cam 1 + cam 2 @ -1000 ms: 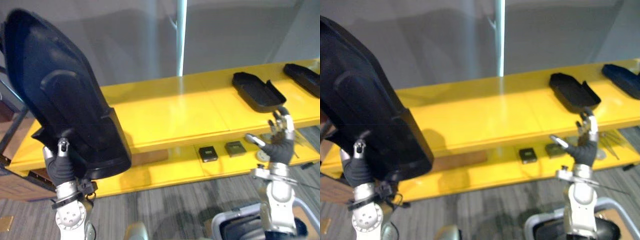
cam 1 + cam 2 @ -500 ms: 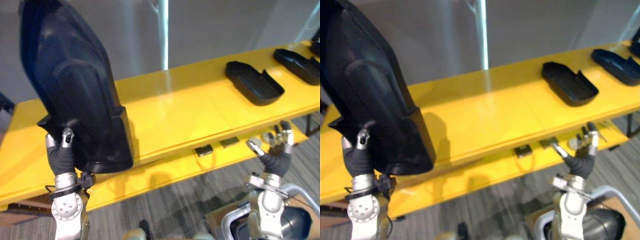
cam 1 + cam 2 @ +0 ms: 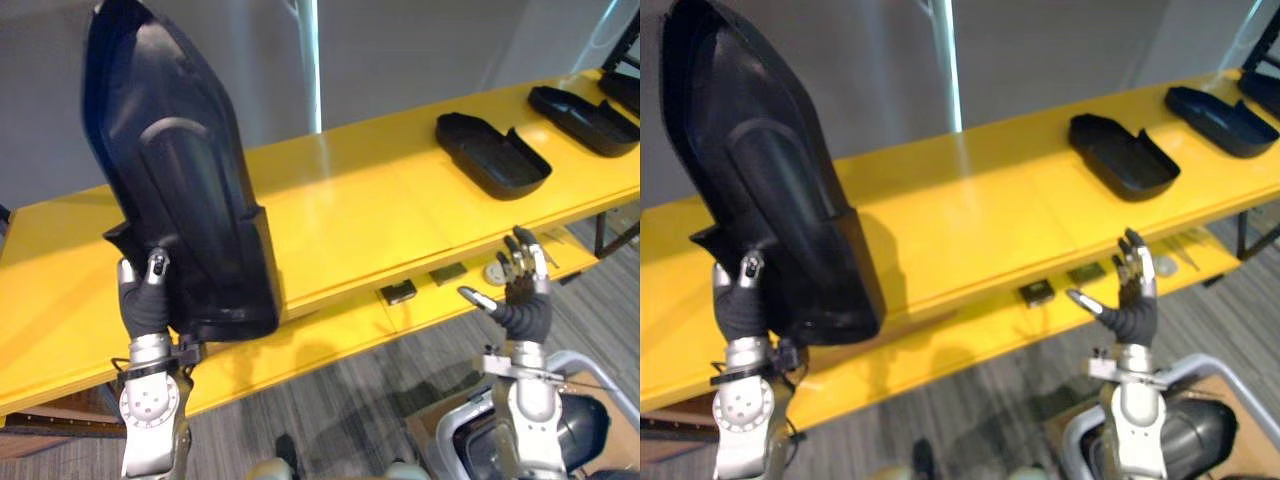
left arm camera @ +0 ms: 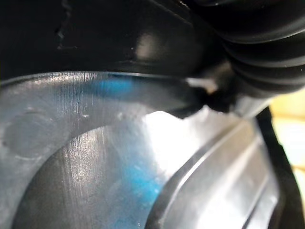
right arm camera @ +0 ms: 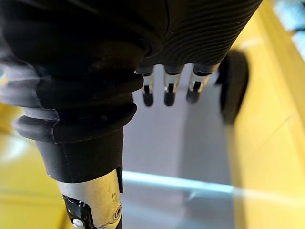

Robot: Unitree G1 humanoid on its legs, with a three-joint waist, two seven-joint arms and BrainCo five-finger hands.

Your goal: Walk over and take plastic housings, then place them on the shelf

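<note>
A large black plastic housing (image 3: 170,170) stands upright in my left hand (image 3: 145,300), at the left above the yellow shelf's top board (image 3: 380,210). The thumb presses on its front and the fingers are behind it. Its glossy inner surface (image 4: 95,167) shows close up in the left wrist view. My right hand (image 3: 520,290) is raised at the lower right in front of the shelf edge, open and holding nothing, and its straight fingers (image 5: 167,90) show in the right wrist view. Three more black housings (image 3: 490,155) (image 3: 580,105) lie on the top board at the right.
The lower shelf board (image 3: 330,345) carries two small dark boxes (image 3: 398,292) (image 3: 447,275) and a round disc (image 3: 495,272). A grey wall stands behind the shelf. On the carpet at the lower right is a grey-framed dark object (image 3: 560,440) beside a cardboard box (image 3: 440,440).
The whole picture has shifted, so the camera has moved and the shelf looks nearer. The housing stays upright in my left hand, and the right hand stays open.
</note>
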